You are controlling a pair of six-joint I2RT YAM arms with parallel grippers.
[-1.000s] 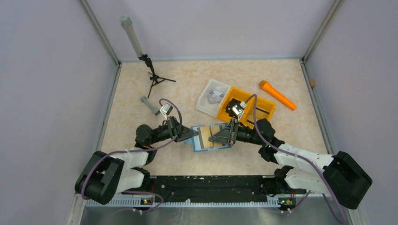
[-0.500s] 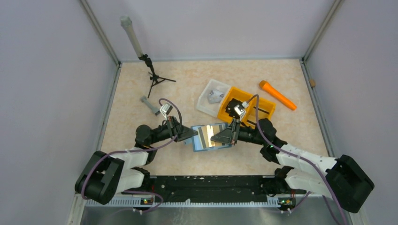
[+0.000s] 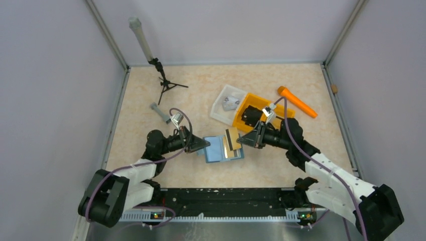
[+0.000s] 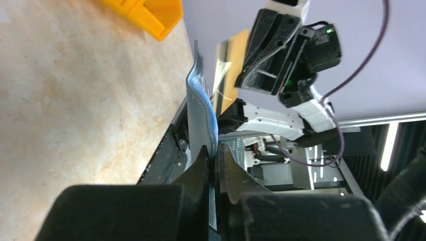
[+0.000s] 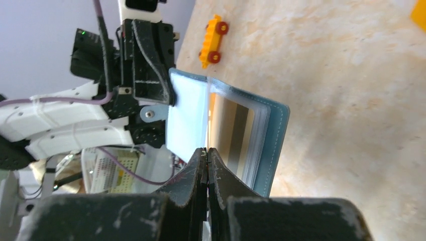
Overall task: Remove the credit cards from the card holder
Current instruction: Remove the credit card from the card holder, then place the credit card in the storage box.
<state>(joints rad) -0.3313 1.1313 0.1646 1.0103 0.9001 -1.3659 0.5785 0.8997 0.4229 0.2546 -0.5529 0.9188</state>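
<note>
The teal-blue card holder [image 3: 217, 149] lies open at the table's middle, its light blue inside up. My left gripper [image 3: 204, 145] is shut on its left edge; in the left wrist view [image 4: 216, 153] the holder [image 4: 198, 95] stands edge-on between the fingers. My right gripper [image 3: 243, 140] is shut on a gold card with a dark stripe [image 3: 232, 137], held tilted over the holder's right half. The left wrist view shows that card [image 4: 230, 63] apart from the holder. In the right wrist view, my right gripper [image 5: 207, 150] pinches it edge-on beside the holder [image 5: 274, 135].
An orange divided bin [image 3: 281, 113] and a white tray [image 3: 221, 103] stand behind the right gripper. An orange tube [image 3: 296, 101] lies at the back right. A black tripod [image 3: 163, 83] and a grey piece [image 3: 161, 113] are at the back left. A yellow toy car [image 5: 213, 35] lies beyond the holder.
My right gripper has drawn back to the right with the gold card, pulling it away from the holder. The holder has folded narrower. My left gripper keeps its hold.
</note>
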